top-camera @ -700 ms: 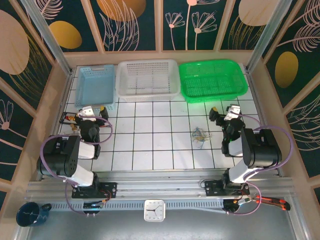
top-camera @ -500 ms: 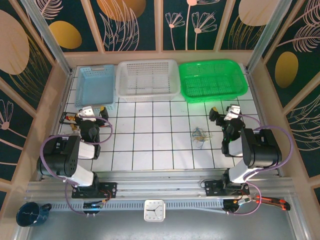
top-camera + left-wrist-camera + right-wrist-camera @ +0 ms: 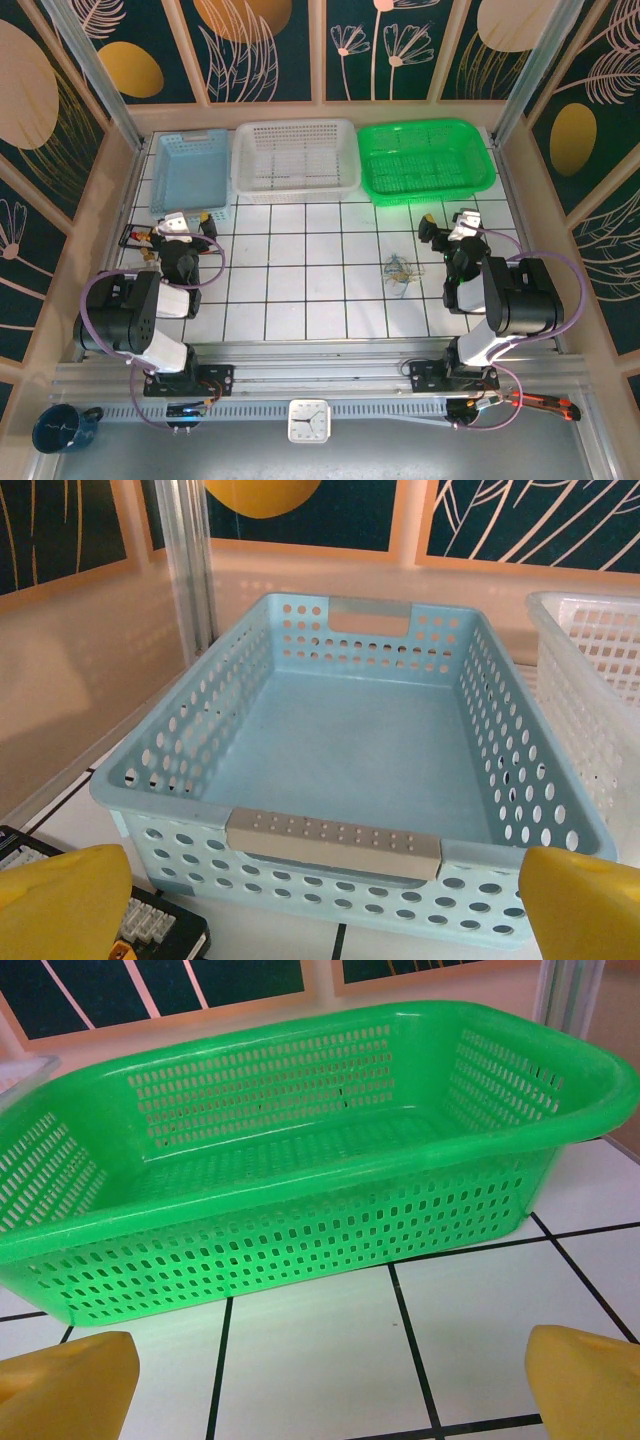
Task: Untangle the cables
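Though thin, cables [image 3: 398,270] one bunched yellowish-blue clump.

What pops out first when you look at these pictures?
The bright green basket at the back right of the table jumps out first, in a row with a white basket and a light blue basket to its left. Next come the cables, a tiny tangle of thin wires lying alone on the white tiles in front of the green basket.
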Robot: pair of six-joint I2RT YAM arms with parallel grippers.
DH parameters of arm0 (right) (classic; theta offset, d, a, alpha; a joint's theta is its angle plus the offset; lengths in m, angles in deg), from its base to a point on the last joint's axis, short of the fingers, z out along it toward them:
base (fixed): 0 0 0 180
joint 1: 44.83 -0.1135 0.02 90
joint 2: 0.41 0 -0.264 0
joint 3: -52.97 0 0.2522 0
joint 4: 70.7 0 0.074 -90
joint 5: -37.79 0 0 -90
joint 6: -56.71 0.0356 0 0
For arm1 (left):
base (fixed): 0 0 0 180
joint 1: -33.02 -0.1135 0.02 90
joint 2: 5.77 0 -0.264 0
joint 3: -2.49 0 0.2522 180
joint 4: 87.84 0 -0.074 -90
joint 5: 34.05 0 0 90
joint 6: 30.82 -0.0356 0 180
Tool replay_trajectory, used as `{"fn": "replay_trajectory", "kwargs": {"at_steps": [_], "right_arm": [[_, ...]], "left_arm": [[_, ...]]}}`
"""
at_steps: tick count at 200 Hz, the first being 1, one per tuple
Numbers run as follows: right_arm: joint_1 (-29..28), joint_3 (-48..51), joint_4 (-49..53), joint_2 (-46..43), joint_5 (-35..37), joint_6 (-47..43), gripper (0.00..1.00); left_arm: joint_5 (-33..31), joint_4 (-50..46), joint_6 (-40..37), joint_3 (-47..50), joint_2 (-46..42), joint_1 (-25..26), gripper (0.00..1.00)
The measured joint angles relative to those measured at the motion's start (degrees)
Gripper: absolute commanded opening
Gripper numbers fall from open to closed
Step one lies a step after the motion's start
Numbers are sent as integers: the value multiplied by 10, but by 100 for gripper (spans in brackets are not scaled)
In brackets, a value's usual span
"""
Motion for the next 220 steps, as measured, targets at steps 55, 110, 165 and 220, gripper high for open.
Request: {"fn": "replay_trajectory", "kwargs": {"at_steps": [55, 110, 165, 220], "right_arm": [[0, 0, 0, 0, 0, 0, 99], [0, 0, 0, 0, 0, 0, 99], [0, 0, 0, 0, -2, 0, 99], [2, -43, 144, -125, 36, 22, 99]], "left_arm": [[0, 0, 0, 0, 0, 0, 99], [2, 0, 0, 0, 0, 0, 99], [7, -2, -1, -1, 0, 0, 99], [26, -59, -8, -18, -34, 0, 99]]}}
